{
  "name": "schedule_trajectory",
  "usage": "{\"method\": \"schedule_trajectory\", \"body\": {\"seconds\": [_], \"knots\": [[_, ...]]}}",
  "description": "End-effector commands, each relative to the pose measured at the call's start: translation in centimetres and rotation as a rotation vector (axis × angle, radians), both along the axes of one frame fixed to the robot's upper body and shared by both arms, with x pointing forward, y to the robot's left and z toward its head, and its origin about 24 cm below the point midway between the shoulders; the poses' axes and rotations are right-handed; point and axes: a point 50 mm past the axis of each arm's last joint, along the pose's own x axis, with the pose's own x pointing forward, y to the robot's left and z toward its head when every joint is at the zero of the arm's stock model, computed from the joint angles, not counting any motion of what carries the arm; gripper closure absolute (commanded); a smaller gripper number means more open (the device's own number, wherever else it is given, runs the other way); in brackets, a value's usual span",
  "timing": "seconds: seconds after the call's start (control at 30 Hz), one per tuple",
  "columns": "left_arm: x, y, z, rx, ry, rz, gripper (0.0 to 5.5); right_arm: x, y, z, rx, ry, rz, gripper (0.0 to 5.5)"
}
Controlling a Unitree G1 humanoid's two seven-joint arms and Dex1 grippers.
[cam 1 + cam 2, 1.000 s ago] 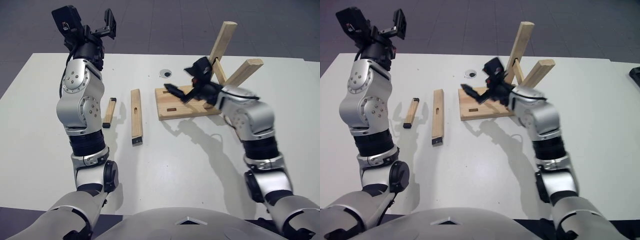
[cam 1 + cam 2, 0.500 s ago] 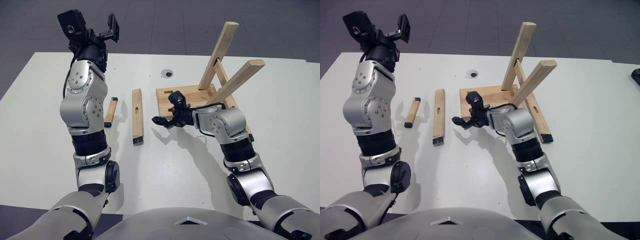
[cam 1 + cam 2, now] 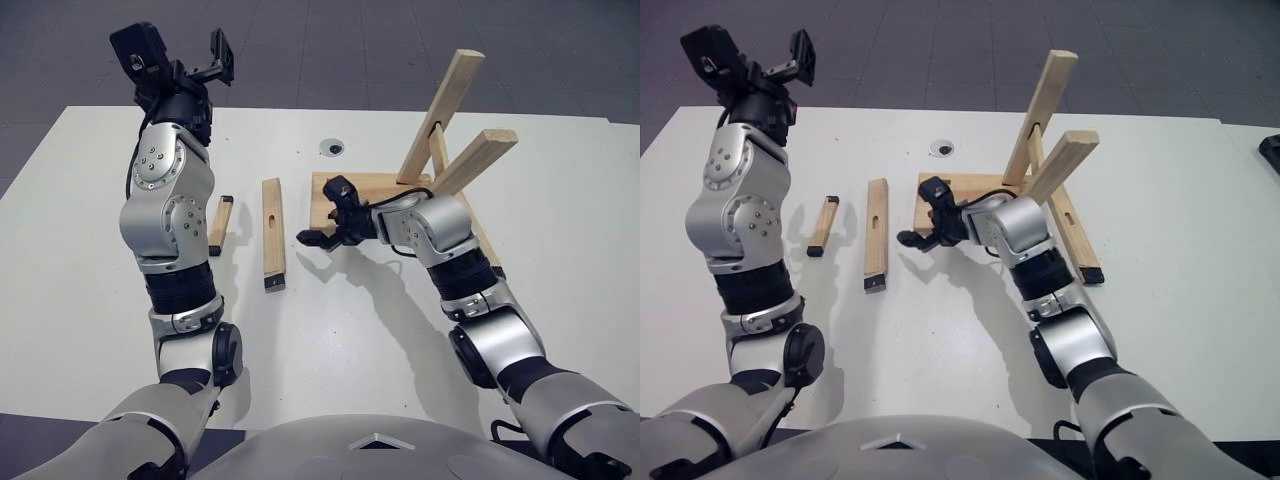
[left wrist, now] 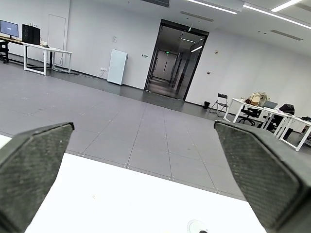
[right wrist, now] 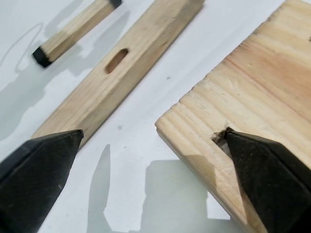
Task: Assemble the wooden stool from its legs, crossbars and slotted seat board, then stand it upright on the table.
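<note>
Currently: left gripper [image 3: 180,58] is raised high over the table's [image 3: 60,250] far-left part, fingers wide apart, empty. Short crossbar [image 3: 219,224] lies flat; slotted leg [image 3: 271,232] lies near it on the right, roughly parallel, not touching. Right gripper [image 3: 318,235] hovers low at the seat board's [image 3: 375,186] near-left corner, fingers spread, holding nothing. Board lies flat; two legs [image 3: 441,112] rise tilted from its far-right part.

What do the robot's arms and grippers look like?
The left arm and right arm are rounded silver-grey shells dotted with small screws, joined by black ribbed bands. A thin black cable loops by the right forearm. The left gripper and right gripper are black, two-fingered, with finely textured pads.
</note>
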Motion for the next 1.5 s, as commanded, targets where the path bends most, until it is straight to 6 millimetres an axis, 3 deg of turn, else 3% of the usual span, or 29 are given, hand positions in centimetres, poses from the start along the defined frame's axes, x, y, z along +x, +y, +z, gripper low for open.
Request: {"method": "schedule_trajectory", "body": {"seconds": [0.03, 0.2, 0.33, 0.43, 0.53, 0.77, 0.87, 1.0, 1.1, 1.23, 1.5], "knots": [[0.0, 0.3, -0.3, 0.014, 0.022, 0.019, 0.13, -3.1, -2.1, -1.2, -0.095, 0.077, 0.258, 0.10], [0.0, 0.4, -0.2, 0.021, 0.020, 0.020, 0.13, -4.3, -7.7, -0.2, -0.332, 0.022, 0.539, 0.10], [-0.1, 0.4, -0.2, 0.026, 0.022, 0.024, 0.13, -2.8, -10.9, 1.4, -0.542, -0.096, 0.616, 0.10], [-0.3, 0.5, -0.3, 0.031, 0.024, 0.029, 0.13, -0.9, -11.5, 3.0, -0.609, -0.195, 0.588, 0.10], [-0.2, 0.3, -0.3, 0.031, 0.025, 0.026, 0.13, 0.3, -11.5, 3.3, -0.636, -0.238, 0.570, 0.10], [-0.1, 0.2, -0.2, 0.021, 0.022, 0.027, 0.13, -0.6, -10.8, 2.1, -0.604, -0.313, 0.602, 0.10], [-0.1, 0.5, -0.5, 0.027, 0.041, 0.026, 0.13, -0.4, -10.8, 6.1, -0.444, -0.487, 0.462, 0.10], [0.0, 2.7, -3.4, 0.070, 0.220, 0.101, 0.13, 1.3, -12.4, 11.3, -0.174, -0.770, -0.027, 0.10], [-0.3, 3.2, -6.2, 0.247, 0.389, 0.081, 0.13, 0.1, -14.7, 14.7, 0.115, -0.924, -0.422, 0.10], [-1.6, 3.2, -9.5, 0.327, 0.530, 0.029, 0.13, -1.6, -15.8, 13.0, 0.229, -0.897, -0.635, 0.10], [-4.2, 4.8, -15.0, 0.371, 0.728, 0.007, 0.13, -3.1, -15.3, 11.2, 0.303, -0.830, -0.758, 0.10]]}}
